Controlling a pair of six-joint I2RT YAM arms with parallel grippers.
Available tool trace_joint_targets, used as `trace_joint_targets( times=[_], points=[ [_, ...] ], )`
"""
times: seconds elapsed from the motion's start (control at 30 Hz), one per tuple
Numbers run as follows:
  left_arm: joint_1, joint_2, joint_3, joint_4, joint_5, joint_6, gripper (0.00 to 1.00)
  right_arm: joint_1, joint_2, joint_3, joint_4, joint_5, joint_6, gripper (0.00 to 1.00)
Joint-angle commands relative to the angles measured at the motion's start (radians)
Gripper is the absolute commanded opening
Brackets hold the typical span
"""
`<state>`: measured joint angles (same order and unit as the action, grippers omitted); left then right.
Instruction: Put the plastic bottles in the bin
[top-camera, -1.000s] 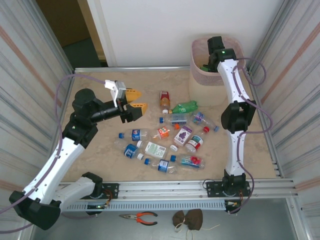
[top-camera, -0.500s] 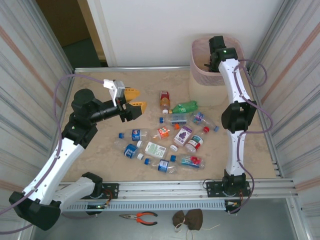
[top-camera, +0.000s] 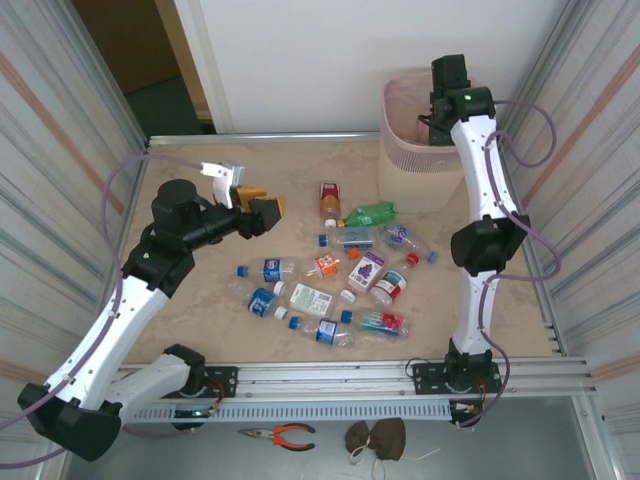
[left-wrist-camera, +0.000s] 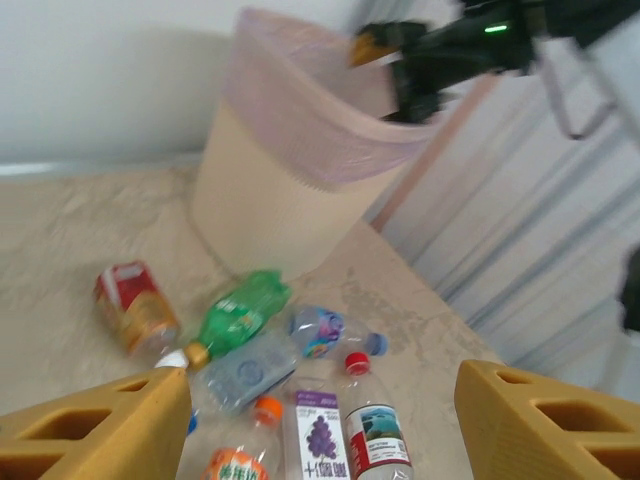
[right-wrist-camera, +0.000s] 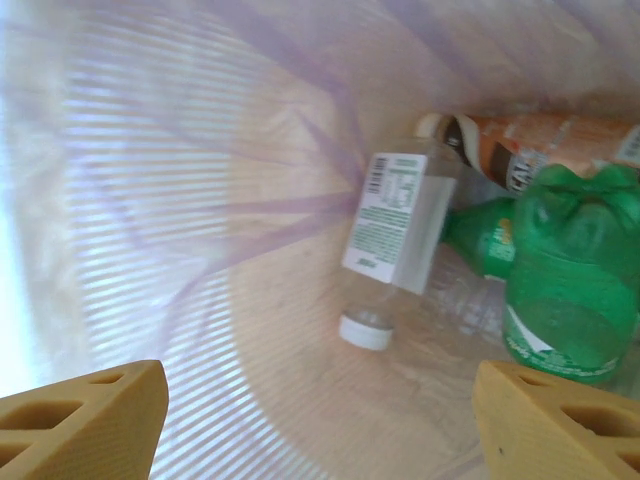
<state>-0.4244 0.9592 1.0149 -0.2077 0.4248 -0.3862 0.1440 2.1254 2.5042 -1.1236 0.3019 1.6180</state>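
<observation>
Bottles (top-camera: 366, 270) lie scattered on the table (top-camera: 300, 170), in front of the bin (top-camera: 405, 180). Well left of the bin, the left fingers (left-wrist-camera: 95, 425) hang apart, empty. Over the bin the right fingers (right-wrist-camera: 80, 410) stand apart, empty; more bottles (right-wrist-camera: 400, 225) lie inside.

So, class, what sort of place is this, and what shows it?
Probably a robotics lab test cell: two robot arms bolted to a metal rail, ribbed panel walls enclosing the table, plastic bottles scattered near a bin.
</observation>
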Motion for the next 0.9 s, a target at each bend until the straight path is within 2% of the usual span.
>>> trace_joint_targets(
  times=[0.0, 0.2, 0.37, 0.6, 0.67, 0.87],
  points=[
    [0.012, 0.005, -0.030, -0.150, -0.171, -0.160, 0.71, 0.012, -0.080, 0.017, 0.025, 0.058, -0.138, 0.78],
    [0.013, 0.036, -0.034, -0.369, -0.404, -0.404, 0.69, 0.056, -0.159, 0.001, 0.091, 0.097, -0.361, 0.77],
    [0.033, 0.064, -0.043, -0.552, -0.494, -0.579, 0.69, 0.093, -0.267, -0.103, 0.142, 0.156, -0.523, 0.77],
    [0.094, 0.113, -0.116, -0.665, -0.432, -0.724, 0.69, 0.120, -0.483, -0.410, 0.253, 0.190, -0.600, 0.78],
    [0.104, 0.130, -0.140, -0.682, -0.414, -0.755, 0.73, 0.121, -0.534, -0.485, 0.272, 0.199, -0.606, 0.78],
    [0.145, 0.175, -0.234, -0.614, -0.293, -0.798, 0.81, 0.120, -0.655, -0.670, 0.294, 0.228, -0.609, 0.78]
  ],
)
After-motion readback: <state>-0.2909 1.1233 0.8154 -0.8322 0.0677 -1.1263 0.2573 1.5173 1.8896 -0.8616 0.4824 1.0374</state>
